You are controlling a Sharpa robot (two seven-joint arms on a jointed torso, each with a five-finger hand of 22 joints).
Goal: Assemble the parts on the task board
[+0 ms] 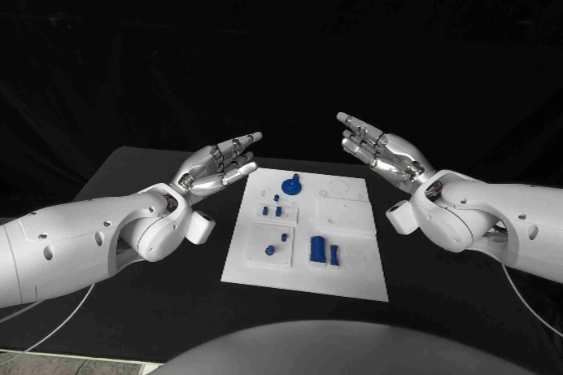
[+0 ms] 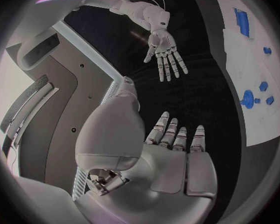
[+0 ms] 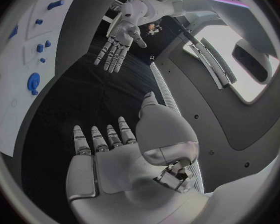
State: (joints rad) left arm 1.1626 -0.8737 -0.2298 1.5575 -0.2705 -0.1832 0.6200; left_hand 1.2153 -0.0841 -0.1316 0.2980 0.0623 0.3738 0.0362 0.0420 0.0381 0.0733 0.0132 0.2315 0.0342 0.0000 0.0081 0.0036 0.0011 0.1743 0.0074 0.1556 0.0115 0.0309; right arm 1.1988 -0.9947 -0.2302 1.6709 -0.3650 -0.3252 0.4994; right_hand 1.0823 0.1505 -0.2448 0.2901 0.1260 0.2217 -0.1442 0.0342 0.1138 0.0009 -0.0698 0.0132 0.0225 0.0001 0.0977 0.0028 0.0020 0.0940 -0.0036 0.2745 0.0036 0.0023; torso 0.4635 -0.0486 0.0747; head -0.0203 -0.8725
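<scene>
Head view: task board (image 1: 352, 265) flat mid-table on the black table (image 1: 141, 302), long side running away from the robot. Blue parts on it: a round knobbed piece (image 1: 291, 186) at the far end, small bits (image 1: 272, 211) just nearer than it, an upright round peg near-left, two upright blocks (image 1: 318, 248) near-centre. Left hand (image 1: 220, 168) raised off the board's far-left corner, fingers straight and spread, holding nothing. Right hand (image 1: 379, 148) raised off the far-right corner, same pose, empty, palms roughly facing each other across the board. Neither touches the board or any part. Left wrist view: left hand (image 2: 177, 154) palm flat, fingers extended and apart, nothing in it; right hand (image 2: 165, 52) visible opposite, fingers splayed, empty; board (image 2: 255, 59) off to the side with the round piece (image 2: 247, 99) and a block (image 2: 242, 21) on it. Right wrist view: right hand (image 3: 105, 157) flat, fingers extended, empty; left hand (image 3: 120, 40) opposite, splayed; board (image 3: 25, 72) at the side, round piece (image 3: 33, 80) on it.
</scene>
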